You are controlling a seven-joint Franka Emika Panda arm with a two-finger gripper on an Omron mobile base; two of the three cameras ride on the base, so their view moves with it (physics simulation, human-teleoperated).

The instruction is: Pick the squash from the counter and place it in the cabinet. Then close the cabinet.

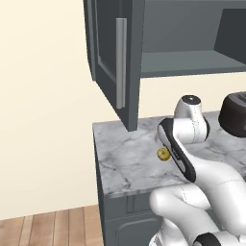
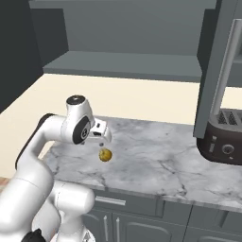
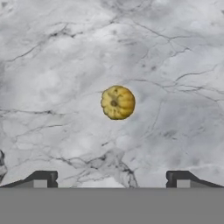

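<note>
Now, from the left base view, you are seeing the squash (image 1: 163, 153) sitting on the counter (image 1: 125, 158), just below your gripper. From the right base view, your gripper (image 2: 101, 136) is hanging just above the squash (image 2: 105, 155), apart from it; the cabinet (image 2: 127, 42) is standing open. In the hand view, the fingertips (image 3: 43, 178) are standing wide, holding nothing, with the squash (image 3: 117, 103) lying ahead between them.
</note>
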